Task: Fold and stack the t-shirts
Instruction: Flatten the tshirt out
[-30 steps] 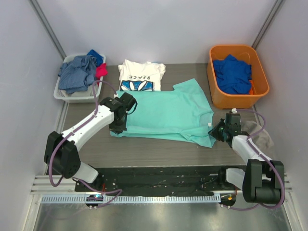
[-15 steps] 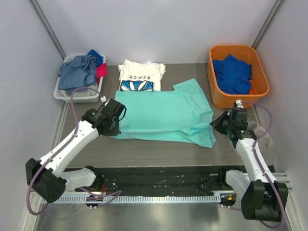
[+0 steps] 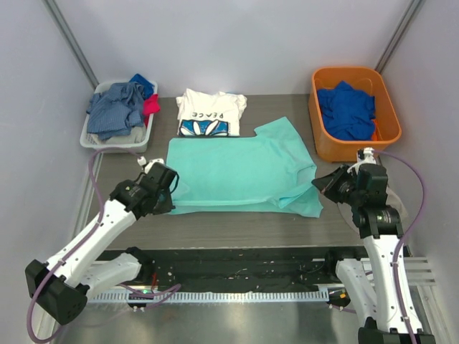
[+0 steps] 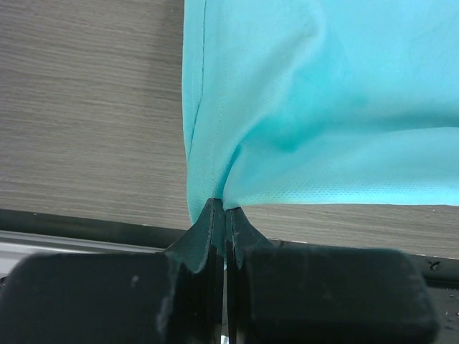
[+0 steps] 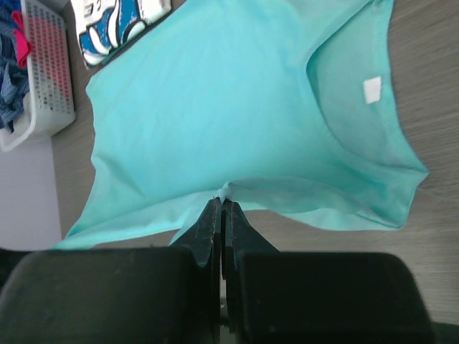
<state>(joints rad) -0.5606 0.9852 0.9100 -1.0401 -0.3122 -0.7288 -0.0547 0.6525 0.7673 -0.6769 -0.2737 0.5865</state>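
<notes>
The right gripper (image 5: pixel 221 206) is pinched tight on the edge of the teal t-shirt (image 5: pixel 215 93), down at 6 o'clock. The white t-shirt (image 5: pixel 118 21) and a white basket (image 5: pixel 46 86) sit up at 10 o'clock

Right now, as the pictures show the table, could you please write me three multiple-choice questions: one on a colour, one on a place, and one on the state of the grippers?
1. What colour is the garment in the orange bin?
A) white
B) grey
C) royal blue

2. Where does the white PEACE t-shirt lie?
A) on the table, just behind the teal t-shirt
B) in the orange bin
C) under the teal t-shirt

3. How are the left gripper and the right gripper?
A) both open above the table
B) both shut on the teal t-shirt
C) only the left one holds cloth

Answers:
1 C: the top view shows blue cloth filling the bin.
2 A: it lies beyond the teal t-shirt's far edge.
3 B: each wrist view shows closed fingers pinching teal fabric.
</notes>
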